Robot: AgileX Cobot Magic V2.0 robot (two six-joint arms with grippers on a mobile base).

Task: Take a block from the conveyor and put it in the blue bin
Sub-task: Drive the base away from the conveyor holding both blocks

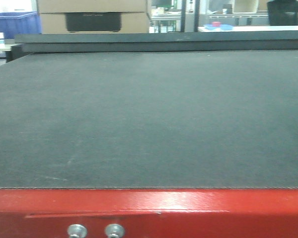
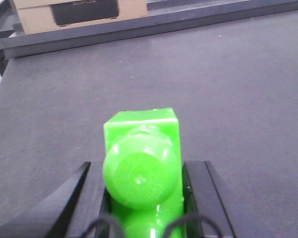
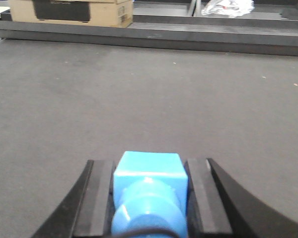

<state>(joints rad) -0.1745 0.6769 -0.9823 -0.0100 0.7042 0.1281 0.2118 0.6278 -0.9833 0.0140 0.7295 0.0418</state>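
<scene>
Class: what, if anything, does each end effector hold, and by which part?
Cannot be told: a green piece sits between the left fingers, a blue piece between the right fingers; grip unclear.

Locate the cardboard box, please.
Front view: the cardboard box sits beyond the conveyor's far edge, upper left of centre, just right of a blue crate.

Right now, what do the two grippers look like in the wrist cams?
Left gripper: black wedge fingers, glossy green block-and-knob piece between them, thin dark cables looping below. Right gripper: same black fingers, blue piece instead.
</scene>
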